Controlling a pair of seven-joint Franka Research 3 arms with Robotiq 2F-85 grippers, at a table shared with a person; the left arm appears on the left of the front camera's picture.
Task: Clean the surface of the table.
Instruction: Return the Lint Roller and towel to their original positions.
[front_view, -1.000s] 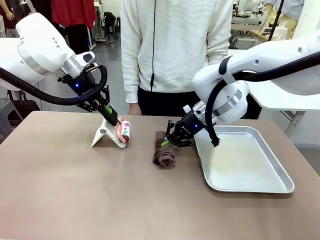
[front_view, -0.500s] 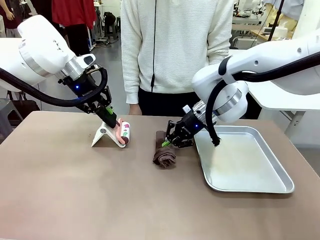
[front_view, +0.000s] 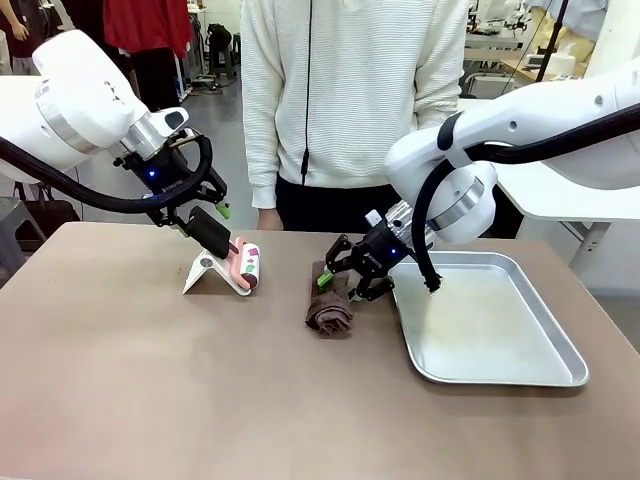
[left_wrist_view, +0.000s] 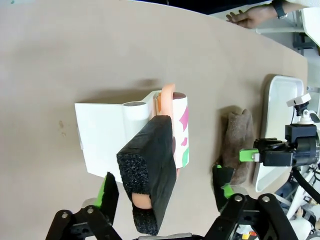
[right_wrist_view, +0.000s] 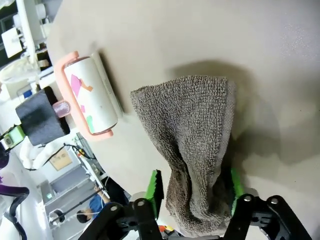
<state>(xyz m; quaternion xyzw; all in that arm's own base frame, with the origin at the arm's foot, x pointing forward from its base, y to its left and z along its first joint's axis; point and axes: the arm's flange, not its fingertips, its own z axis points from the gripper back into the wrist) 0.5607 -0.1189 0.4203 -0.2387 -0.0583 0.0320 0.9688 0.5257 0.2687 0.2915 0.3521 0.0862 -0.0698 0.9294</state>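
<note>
Front view, now: the left gripper is standing with its jaws spread around the black foam handle of the lint roller, which is resting in its white stand at about 10 o'clock on the table. The right gripper is hovering with its fingers apart over the brown towel, just at 9 o'clock of the metal tray. A person is standing at 12 o'clock.
Left wrist view: the green pads are sitting clear on both sides of the handle, released, gripping nothing. The taupe table is running under everything.
Right wrist view: the pads are flanking the towel's near end, not pinching it.
Risk, roller: probably, with nothing clamped, a lift would be leaving the roller behind, or a nudge would be tipping it off the stand.
Risk, towel: closing off-centre would likely be catching one fold only, so the cloth would be dragging or slipping during wiping.
</note>
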